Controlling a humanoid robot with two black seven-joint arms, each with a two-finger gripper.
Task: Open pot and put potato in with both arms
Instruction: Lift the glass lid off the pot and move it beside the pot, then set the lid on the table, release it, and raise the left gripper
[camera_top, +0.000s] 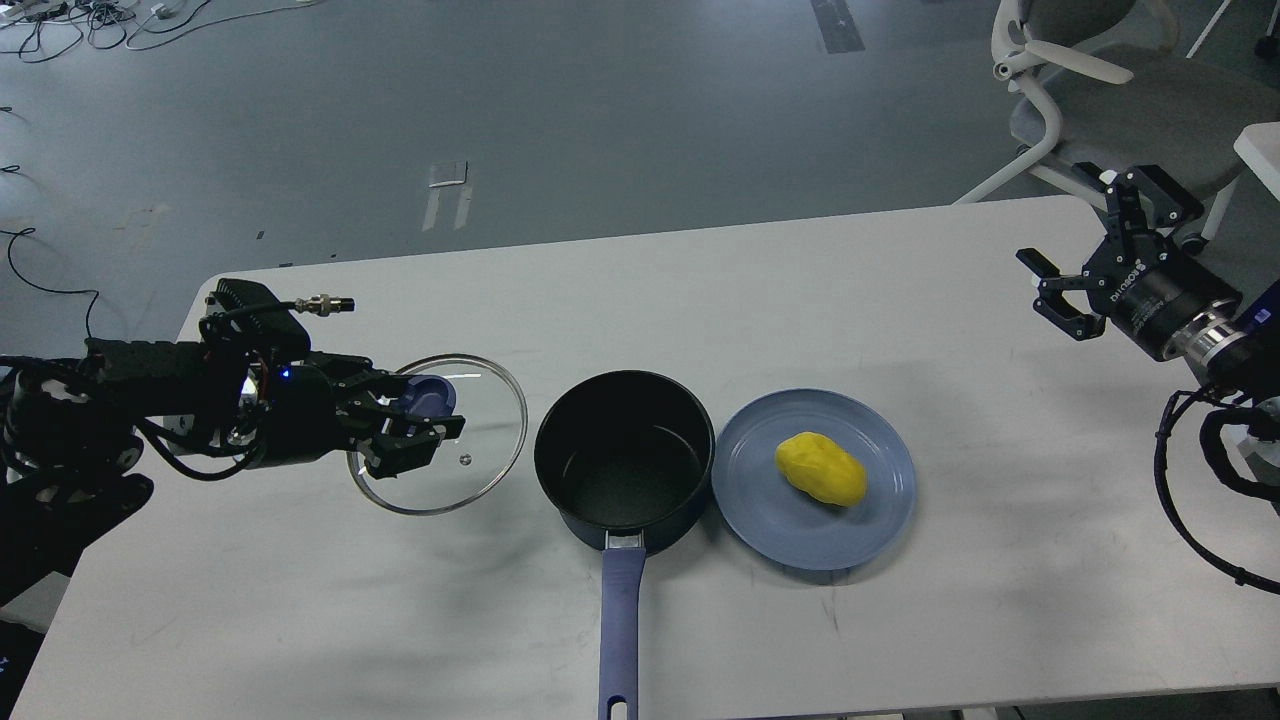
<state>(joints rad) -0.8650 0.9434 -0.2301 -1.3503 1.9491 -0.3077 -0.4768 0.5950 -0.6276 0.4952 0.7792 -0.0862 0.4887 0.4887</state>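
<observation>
The dark navy pot stands uncovered at the table's middle, its black inside empty and its long blue handle pointing toward the front edge. My left gripper is shut on the blue knob of the glass lid and holds the lid to the left of the pot, clear of its mouth. Whether the lid touches the table cannot be told. The yellow potato lies on the flat blue plate right of the pot. My right gripper is open and empty, far right, near the table's right edge.
The white table carries the pot and plate side by side, nearly touching. A white office chair stands behind the right corner. Cables lie on the grey floor at the far left.
</observation>
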